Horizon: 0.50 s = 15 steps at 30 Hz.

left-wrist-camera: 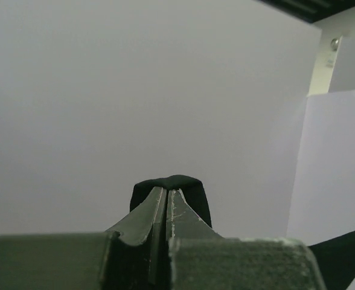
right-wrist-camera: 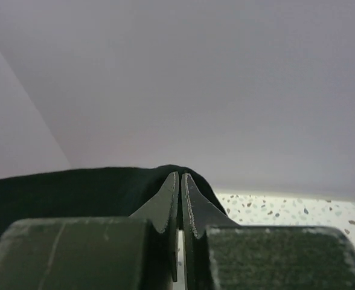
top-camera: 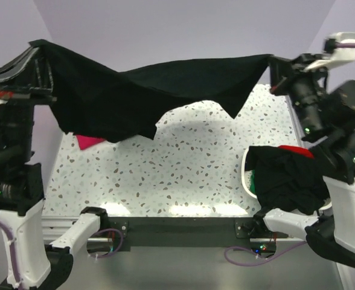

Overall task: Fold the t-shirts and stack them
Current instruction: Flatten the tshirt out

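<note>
A large black t-shirt (top-camera: 159, 90) hangs stretched in the air above the table, sagging in the middle. My left gripper (top-camera: 37, 45) is shut on its upper left corner, and black cloth (left-wrist-camera: 171, 184) bulges past the fingertips in the left wrist view. My right gripper (top-camera: 273, 60) is shut on its upper right corner, with the black cloth (right-wrist-camera: 75, 187) spreading away to the left in the right wrist view. A magenta-pink t-shirt (top-camera: 88, 142) lies on the table at the left, mostly hidden under the hanging cloth.
A white basket (top-camera: 247, 175) at the right edge holds a heap of black (top-camera: 286, 178), red (top-camera: 295, 150) and green t-shirts. The speckled white tabletop (top-camera: 183, 175) lies below the hanging shirt. Purple walls stand behind and to both sides.
</note>
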Each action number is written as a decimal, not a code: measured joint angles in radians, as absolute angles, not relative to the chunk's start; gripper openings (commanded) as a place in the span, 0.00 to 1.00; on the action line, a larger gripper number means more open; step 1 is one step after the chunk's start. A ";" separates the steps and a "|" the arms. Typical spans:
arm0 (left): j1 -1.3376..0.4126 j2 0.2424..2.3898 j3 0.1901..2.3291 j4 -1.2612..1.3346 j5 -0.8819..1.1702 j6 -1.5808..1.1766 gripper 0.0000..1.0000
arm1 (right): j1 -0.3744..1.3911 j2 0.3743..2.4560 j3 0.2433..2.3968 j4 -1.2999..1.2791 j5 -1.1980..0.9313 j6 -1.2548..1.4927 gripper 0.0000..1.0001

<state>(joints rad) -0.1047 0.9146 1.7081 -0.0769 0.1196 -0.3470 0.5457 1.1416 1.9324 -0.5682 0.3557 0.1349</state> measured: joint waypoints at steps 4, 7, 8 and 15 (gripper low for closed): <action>-0.105 0.883 1.826 -0.091 0.128 -0.327 0.00 | 0.546 1.076 2.001 -0.578 0.337 0.126 0.00; -0.105 0.875 1.927 -0.106 0.115 -0.296 0.00 | 0.546 1.039 2.055 -0.590 0.320 0.118 0.00; -0.105 0.875 1.961 -0.110 0.108 -0.286 0.00 | 0.546 1.032 2.079 -0.595 0.315 0.115 0.00; -0.105 0.878 2.050 -0.086 0.093 -0.248 0.00 | 0.546 1.043 2.146 -0.618 0.308 0.092 0.00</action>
<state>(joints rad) -0.1047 0.8776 2.0499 -0.0856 0.0933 -0.2481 0.5457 1.0428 2.1456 -0.6178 0.3077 0.0921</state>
